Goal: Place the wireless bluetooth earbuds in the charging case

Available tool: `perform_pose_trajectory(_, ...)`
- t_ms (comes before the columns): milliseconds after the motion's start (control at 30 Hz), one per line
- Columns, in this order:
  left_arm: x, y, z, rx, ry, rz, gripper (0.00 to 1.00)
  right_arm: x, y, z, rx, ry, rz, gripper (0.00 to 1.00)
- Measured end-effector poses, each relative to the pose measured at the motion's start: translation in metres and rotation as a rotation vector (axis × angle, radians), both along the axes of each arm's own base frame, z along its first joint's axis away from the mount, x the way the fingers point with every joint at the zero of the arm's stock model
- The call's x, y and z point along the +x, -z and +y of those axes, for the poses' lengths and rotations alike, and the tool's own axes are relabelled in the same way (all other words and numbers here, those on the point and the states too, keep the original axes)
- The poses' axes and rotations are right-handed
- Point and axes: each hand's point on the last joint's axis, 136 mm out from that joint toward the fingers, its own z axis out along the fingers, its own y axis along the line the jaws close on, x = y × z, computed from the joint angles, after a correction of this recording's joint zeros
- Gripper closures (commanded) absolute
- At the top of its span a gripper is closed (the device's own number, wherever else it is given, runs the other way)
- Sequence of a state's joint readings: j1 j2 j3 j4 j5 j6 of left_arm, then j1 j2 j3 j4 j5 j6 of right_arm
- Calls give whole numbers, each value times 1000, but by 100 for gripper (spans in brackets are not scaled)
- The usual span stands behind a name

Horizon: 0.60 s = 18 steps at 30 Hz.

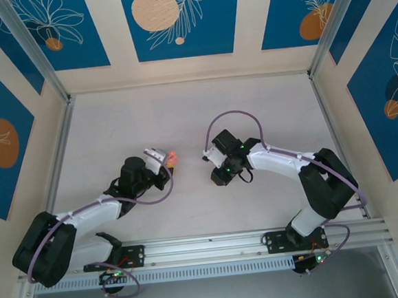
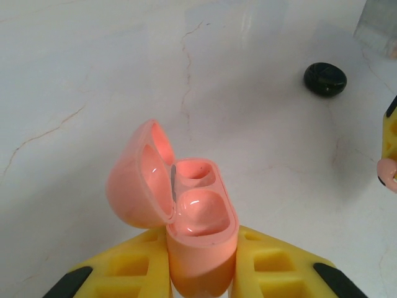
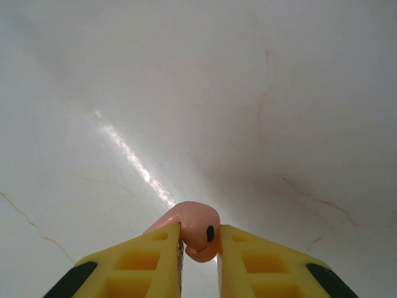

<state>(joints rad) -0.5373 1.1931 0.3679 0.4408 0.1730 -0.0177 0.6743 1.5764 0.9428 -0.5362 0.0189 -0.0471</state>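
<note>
Though tiny, glossy rnd pink earbud (image 3: 193,225)

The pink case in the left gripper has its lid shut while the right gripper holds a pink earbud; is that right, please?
Not quite: the left wrist view shows the case with its lid open, not shut. The left gripper does hold it, and the right gripper a pink earbud.

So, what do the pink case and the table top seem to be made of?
The pink case looks like moulded plastic, glossy inside the lid, where highlights show. The table looks like white marble or a marble-print laminate: fine brownish veins, soft sheen; I cannot tell which.
</note>
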Motion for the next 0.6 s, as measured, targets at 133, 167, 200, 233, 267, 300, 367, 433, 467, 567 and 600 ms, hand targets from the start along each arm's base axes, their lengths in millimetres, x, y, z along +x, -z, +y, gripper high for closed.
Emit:
perform_pose_trajectory(133, -1, -1, 4, 13, -15, -1, 78, -4, 13, -6, -48, -20, 36, 78)
perform_pose_trajectory(167, -1, -1, 5, 15, -16, 1, 78, -5, 15, -6, -56, -25, 41, 77)
perform_pose_trajectory(200, -2, 0, 5, 19, -17, 3, 78, -5, 16, -7, -62, -28, 43, 76)
perform_pose_trajectory(233, -2, 0, 6, 24, -19, 4, 78, -5, 17, -8, -69, -31, 45, 75)
perform_pose_trajectory(267, -2, 1, 7, 29, -18, 7, 78, -5, 18, -8, -74, -34, 46, 74)
perform_pose_trajectory(300, -3, 2, 7, 32, -17, 9, 78, -6, 18, -8, -77, -39, 48, 74)
perform_pose_trajectory(367, -3, 3, 7, 39, -15, 11, 78, -7, 18, -7, -83, -49, 52, 71)
perform_pose_trajectory(433, -3, 3, 7, 41, -13, 9, 78, -8, 19, -7, -91, -60, 55, 68)
perform_pose_trajectory(467, -3, 3, 7, 41, -13, 9, 78, -9, 19, -7, -94, -63, 56, 67)
perform_pose_trajectory(567, -3, 3, 7, 43, -13, 12, 78, -8, 13, -7, -103, -63, 61, 66)
perform_pose_trajectory(600, -3, 3, 7, 45, -13, 15, 77, -7, 10, -6, -104, -60, 60, 66)
